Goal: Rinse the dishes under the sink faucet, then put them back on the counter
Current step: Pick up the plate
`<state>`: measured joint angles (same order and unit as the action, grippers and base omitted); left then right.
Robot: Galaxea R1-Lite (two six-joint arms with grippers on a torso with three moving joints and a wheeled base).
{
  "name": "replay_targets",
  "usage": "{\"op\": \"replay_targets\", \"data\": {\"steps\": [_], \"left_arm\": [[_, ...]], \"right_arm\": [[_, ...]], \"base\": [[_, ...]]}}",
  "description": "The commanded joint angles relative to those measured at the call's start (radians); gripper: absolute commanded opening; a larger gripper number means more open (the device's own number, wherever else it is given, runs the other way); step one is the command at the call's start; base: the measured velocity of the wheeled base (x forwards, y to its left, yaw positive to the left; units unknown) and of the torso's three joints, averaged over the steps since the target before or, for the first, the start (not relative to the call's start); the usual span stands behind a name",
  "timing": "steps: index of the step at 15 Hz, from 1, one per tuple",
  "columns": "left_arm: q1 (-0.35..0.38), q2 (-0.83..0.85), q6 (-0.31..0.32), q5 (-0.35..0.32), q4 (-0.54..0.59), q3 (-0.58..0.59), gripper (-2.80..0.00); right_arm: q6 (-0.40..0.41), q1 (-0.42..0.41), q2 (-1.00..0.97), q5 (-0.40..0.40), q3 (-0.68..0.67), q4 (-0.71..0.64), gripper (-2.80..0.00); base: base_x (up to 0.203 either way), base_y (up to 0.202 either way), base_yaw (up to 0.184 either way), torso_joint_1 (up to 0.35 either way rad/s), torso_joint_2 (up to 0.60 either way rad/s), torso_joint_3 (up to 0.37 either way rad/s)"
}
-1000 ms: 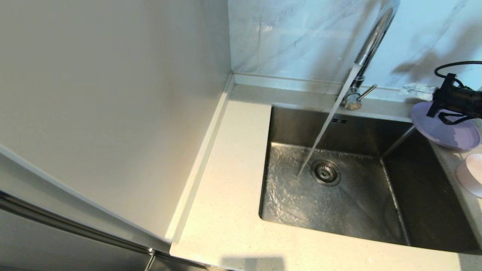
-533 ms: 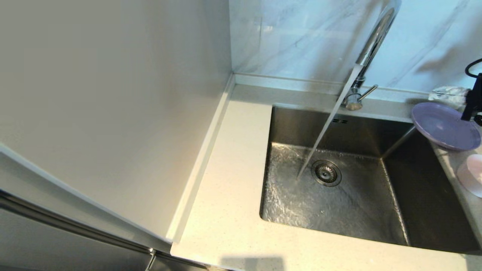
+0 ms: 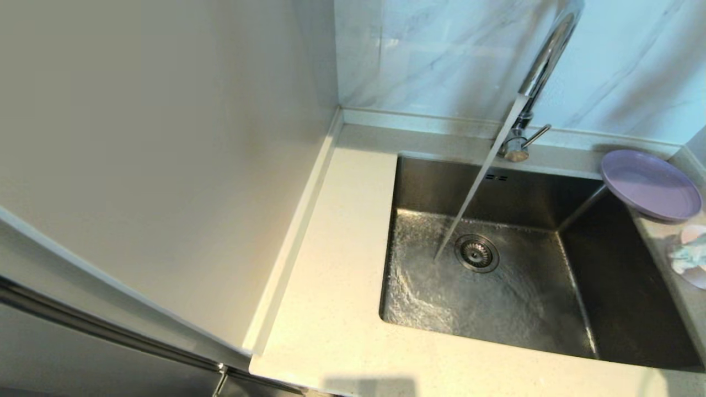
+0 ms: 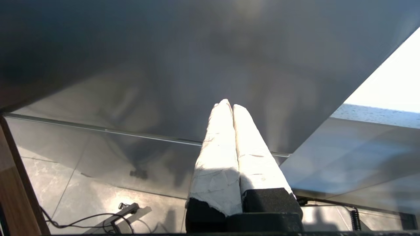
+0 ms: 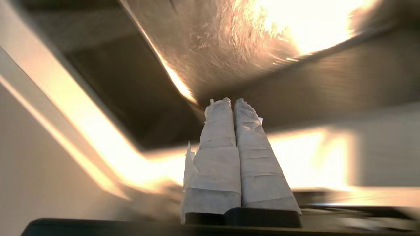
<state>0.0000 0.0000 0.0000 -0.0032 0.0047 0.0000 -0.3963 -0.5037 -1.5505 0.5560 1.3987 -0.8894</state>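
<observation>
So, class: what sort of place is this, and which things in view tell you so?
Most likely a home kitchen, at the sink. A steel basin is set into a speckled counter, a chrome faucet runs water into it, and a purple plate sits beside it below marbled wall tiles.

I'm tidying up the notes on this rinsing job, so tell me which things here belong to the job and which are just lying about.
Part of the job:
- purple plate, on the counter right of the basin
- pink bowl, at the right edge
- faucet, water running
- right claw, shut, empty

Just there:
- drain strainer
- left claw, shut, parked
</observation>
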Motion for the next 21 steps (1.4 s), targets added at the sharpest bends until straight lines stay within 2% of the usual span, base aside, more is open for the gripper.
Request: {"op": "replay_targets", "data": {"steps": [1, 2, 4, 6, 8, 11, 12, 17, 18, 21], "left_arm": [[0.000, 0.000, 0.000, 0.000, 0.000, 0.000, -2.80], [0.000, 0.000, 0.000, -0.001, 0.000, 0.000, -2.80], [0.000, 0.000, 0.000, 0.000, 0.000, 0.000, -2.80], [0.000, 0.000, 0.000, -0.001, 0.000, 0.000, -2.80], [0.000, 0.000, 0.000, 0.000, 0.000, 0.000, -2.80], [0.000, 0.000, 0.000, 0.000, 0.000, 0.000, -2.80], [0.000, 0.000, 0.000, -0.001, 0.000, 0.000, -2.80], [0.000, 0.000, 0.000, 0.000, 0.000, 0.000, -2.80], [0.000, 0.000, 0.000, -0.001, 0.000, 0.000, -2.80], [0.000, 0.000, 0.000, 0.000, 0.000, 0.000, -2.80]], "right_arm": [[0.573, 0.007, 0.206, -0.022, -0.118, 0.005, -2.80], [0.692, 0.010, 0.230, -0.036, -0.147, 0.068, -2.80], [0.859, 0.027, 0.243, -0.047, -0.170, 0.211, -2.80], [1.073, 0.030, 0.243, -0.056, -0.172, 0.261, -2.80], [1.199, 0.028, 0.231, -0.112, -0.170, 0.277, -2.80], [1.298, 0.029, 0.195, -0.353, -0.168, 0.278, -2.80], [1.313, 0.030, 0.175, -0.407, -0.168, 0.277, -2.80], [1.310, 0.038, 0.102, -0.405, -0.179, 0.275, -2.80], [1.309, 0.042, 0.086, -0.388, -0.172, 0.276, 0.00], [1.288, 0.074, 0.057, -0.352, -0.148, 0.270, 0.00]], "base": [[0.000, 0.000, 0.000, 0.000, 0.00, 0.000], [0.000, 0.000, 0.000, 0.000, 0.00, 0.000], [0.000, 0.000, 0.000, 0.000, 0.00, 0.000], [0.000, 0.000, 0.000, 0.000, 0.00, 0.000], [0.000, 0.000, 0.000, 0.000, 0.00, 0.000], [0.000, 0.000, 0.000, 0.000, 0.00, 0.000], [0.000, 0.000, 0.000, 0.000, 0.00, 0.000], [0.000, 0.000, 0.000, 0.000, 0.00, 0.000], [0.000, 0.000, 0.000, 0.000, 0.00, 0.000], [0.000, 0.000, 0.000, 0.000, 0.00, 0.000]]}}
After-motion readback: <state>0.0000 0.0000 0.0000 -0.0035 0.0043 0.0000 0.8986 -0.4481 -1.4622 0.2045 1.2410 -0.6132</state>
